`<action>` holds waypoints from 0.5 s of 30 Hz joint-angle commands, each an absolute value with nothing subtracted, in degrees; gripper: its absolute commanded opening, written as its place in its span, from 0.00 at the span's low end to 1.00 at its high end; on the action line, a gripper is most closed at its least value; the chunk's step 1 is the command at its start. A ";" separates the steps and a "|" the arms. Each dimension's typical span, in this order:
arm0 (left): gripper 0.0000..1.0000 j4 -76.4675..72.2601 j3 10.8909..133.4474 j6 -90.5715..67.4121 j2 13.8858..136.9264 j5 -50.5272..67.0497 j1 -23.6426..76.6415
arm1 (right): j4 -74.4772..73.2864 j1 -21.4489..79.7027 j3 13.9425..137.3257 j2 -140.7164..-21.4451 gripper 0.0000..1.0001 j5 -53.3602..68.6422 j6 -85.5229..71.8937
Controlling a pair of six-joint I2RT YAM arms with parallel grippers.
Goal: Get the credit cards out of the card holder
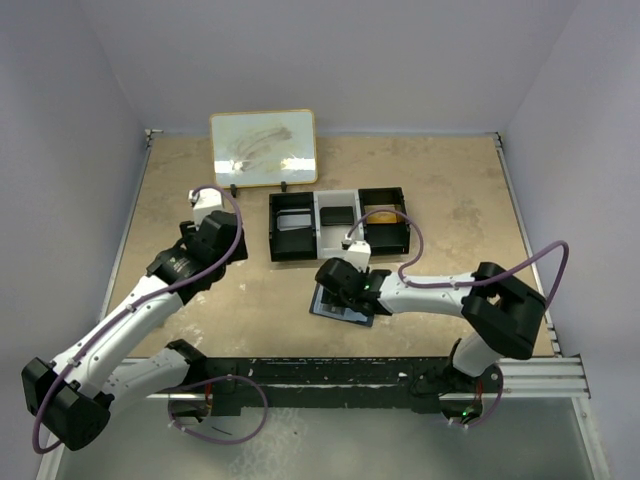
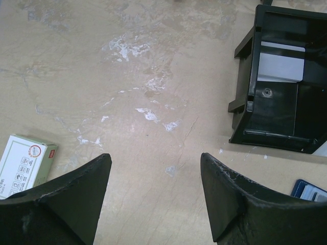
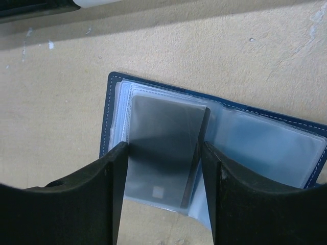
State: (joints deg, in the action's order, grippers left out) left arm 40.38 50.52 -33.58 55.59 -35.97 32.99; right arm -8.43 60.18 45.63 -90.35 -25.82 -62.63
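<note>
Over open card holder [image 3: 265, 145], right end effector [image 3: 164, 149] (jaws apart)

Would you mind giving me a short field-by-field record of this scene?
card holder: open flat on the table, clear sleeves up
grey card: askew on one half's sleeves
right gripper: straddles the grey card; contact unclear
left gripper: open, empty, above bare table
black tray: pale card in one compartment
red-and-white box: on the table beside the left gripper
</note>
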 commanded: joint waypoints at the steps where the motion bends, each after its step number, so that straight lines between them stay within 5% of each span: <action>1: 0.69 38.58 50.52 -32.97 55.43 -34.60 32.60 | 0.54 58.86 38.83 -90.45 0.53 -16.20 -62.13; 9: 0.66 33.43 48.44 -33.46 54.27 -18.21 32.65 | 8.01 57.59 34.09 -88.39 0.53 -12.57 -62.30; 15: 0.62 16.17 36.84 -47.01 50.44 -1.35 33.45 | 10.90 56.45 32.01 -87.90 0.52 -10.91 -62.33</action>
